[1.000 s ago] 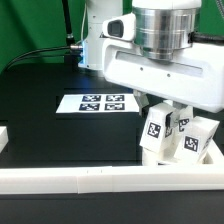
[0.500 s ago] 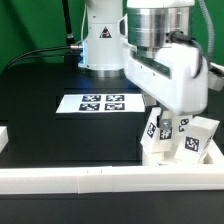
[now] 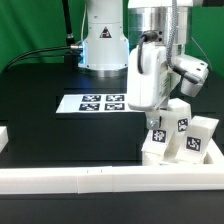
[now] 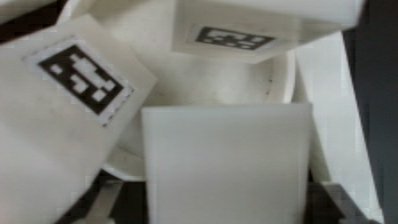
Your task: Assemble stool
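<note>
The marker board [image 3: 101, 102] lies left of the gripper [image 3: 163, 112], whose jaws grip a leg [image 3: 157, 135]; legs [image 3: 198, 138] crowd the right rail [image 3: 222, 150] corner.

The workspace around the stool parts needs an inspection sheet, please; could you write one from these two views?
Surface: black table top, bordered by a white rail at the front.
Job's things: tagged white legs clustered with the seat in the corner at the exterior view's right.
Clutter: marker board lying flat.
Grippers: gripper down over the cluster; the jaws grip a leg.
Cables: black cable behind the table.
Surroundings: green backdrop.
</note>
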Controlling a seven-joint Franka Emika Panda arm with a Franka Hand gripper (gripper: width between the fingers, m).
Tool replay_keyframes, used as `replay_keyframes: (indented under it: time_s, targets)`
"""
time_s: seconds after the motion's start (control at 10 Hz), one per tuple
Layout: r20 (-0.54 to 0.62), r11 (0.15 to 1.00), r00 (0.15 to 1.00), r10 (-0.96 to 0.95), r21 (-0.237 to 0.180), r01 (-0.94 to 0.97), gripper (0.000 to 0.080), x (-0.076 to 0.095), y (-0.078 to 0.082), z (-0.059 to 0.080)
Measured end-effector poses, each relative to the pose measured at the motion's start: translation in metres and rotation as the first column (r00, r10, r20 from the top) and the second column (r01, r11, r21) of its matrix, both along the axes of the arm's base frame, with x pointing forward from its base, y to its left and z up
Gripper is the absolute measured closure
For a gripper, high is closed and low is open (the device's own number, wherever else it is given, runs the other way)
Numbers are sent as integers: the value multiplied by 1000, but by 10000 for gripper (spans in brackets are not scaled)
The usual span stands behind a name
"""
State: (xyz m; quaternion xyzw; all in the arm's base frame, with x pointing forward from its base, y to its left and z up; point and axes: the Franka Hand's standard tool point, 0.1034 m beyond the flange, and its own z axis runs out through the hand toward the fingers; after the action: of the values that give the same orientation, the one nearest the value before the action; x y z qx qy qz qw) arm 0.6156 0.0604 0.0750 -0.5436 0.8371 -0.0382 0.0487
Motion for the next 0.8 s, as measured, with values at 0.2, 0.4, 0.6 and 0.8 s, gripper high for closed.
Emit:
replay_keyframes:
  time_s: [0.2, 0.4, 0.6, 0.8]
  targets:
    - [4, 998, 998, -61, 23, 61, 462, 0, -1, -1]
    - [7, 995, 996, -90, 34, 89, 462, 0, -1, -1]
    - [25, 981, 982, -186, 63, 184, 462, 0, -1, -2]
    - [54, 963, 964, -262, 86, 257, 462, -1, 0, -2]
